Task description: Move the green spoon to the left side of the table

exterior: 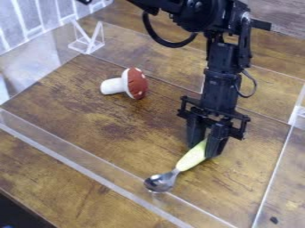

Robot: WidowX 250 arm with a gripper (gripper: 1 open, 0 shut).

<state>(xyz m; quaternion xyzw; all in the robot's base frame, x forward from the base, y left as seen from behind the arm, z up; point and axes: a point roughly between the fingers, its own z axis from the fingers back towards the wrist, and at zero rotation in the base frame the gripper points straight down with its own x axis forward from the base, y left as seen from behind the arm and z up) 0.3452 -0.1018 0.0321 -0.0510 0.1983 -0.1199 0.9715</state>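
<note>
The black fingers [211,139] clamp the yellow-green plastic handle of the silver-bowled spoon [181,165] on the dark wooden desk [71,116].

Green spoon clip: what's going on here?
A single robot arm has its gripper closed on the yellow-green handle of the green spoon, near the right side of the table. The handle end is raised between the fingers while the silver bowl rests low, down by the front acrylic wall. A red-capped toy mushroom lies untouched further left. The spoon has not yet reached the left side.
</note>
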